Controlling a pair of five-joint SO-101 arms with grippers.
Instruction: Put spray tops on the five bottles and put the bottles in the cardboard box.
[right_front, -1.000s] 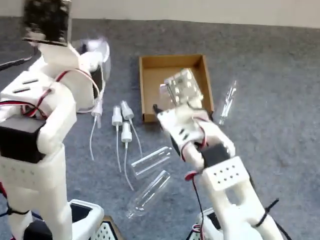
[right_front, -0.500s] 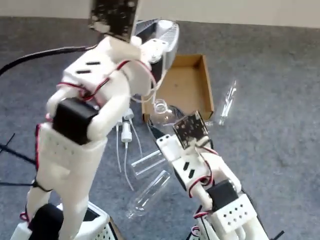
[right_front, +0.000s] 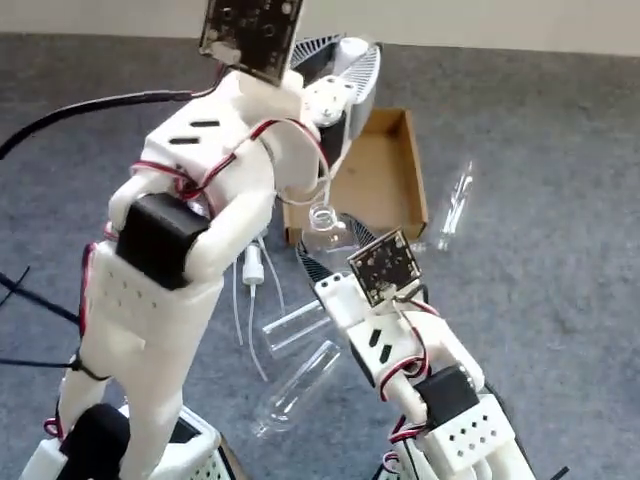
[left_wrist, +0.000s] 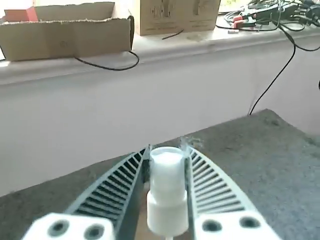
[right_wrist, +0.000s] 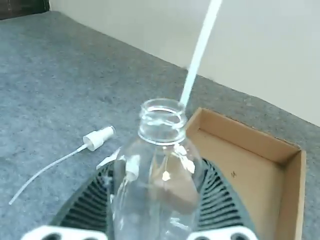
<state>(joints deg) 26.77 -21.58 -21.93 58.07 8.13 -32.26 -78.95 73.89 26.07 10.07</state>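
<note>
My left gripper (left_wrist: 167, 152) is shut on a white spray top (left_wrist: 167, 200) and hangs high above the table, over the box's near-left corner (right_front: 345, 60). Its thin tube (right_wrist: 200, 50) hangs down to the rim of a clear bottle (right_wrist: 157, 170). My right gripper (right_wrist: 157, 167) is shut on that bottle and holds it upright, mouth up (right_front: 322, 218), just in front of the cardboard box (right_front: 372, 175). Whether the tube's tip is inside the mouth I cannot tell. The box holds nothing.
Two clear bottles (right_front: 300, 322) (right_front: 295, 385) lie on the grey carpet in front of the arms, and another bottle (right_front: 455, 205) lies to the right of the box. Loose spray tops (right_front: 252, 265) with long tubes lie left of the box; one spray top (right_wrist: 97, 137) shows beside the held bottle.
The left arm swung from the far left to above the box with the spray top. The right arm drew back from over the box, bottle upright. Over the last half second the left arm moved a little further while the right kept still.
</note>
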